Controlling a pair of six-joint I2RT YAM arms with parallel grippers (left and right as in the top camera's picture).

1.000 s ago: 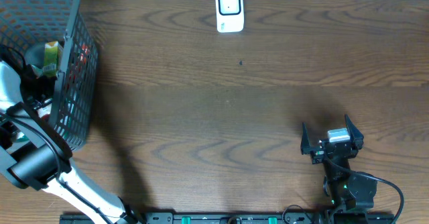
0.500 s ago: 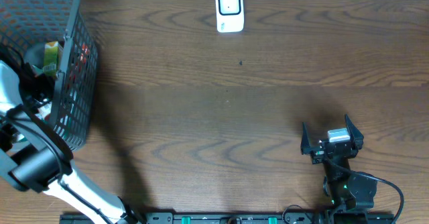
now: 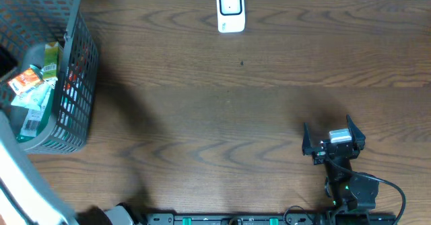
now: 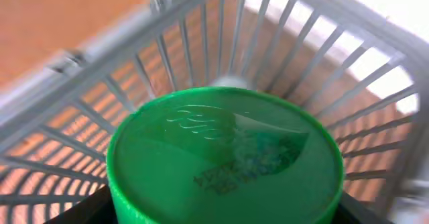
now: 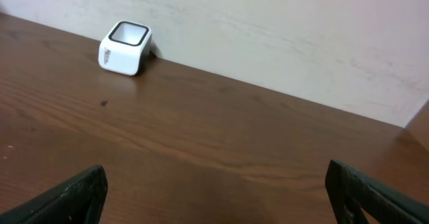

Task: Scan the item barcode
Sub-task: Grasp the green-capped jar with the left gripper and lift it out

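Green tub (image 4: 224, 157) is up above the basket (image 3: 74, 23), and my left fingers (image 4: 77, 214) are gripping it. Right fingers (image 5: 64, 197) are hanging wide open. Looks like I'm mid-pickup, so next I'm carrying it to the scanner (image 3: 230, 9), barcode facing it.

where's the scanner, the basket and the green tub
scanner (image 3: 230, 9), overhead view, on its white front face
basket (image 3: 79, 83), overhead view, on its right grey wall
green tub (image 4: 228, 157), left wrist view, middle of its round green face
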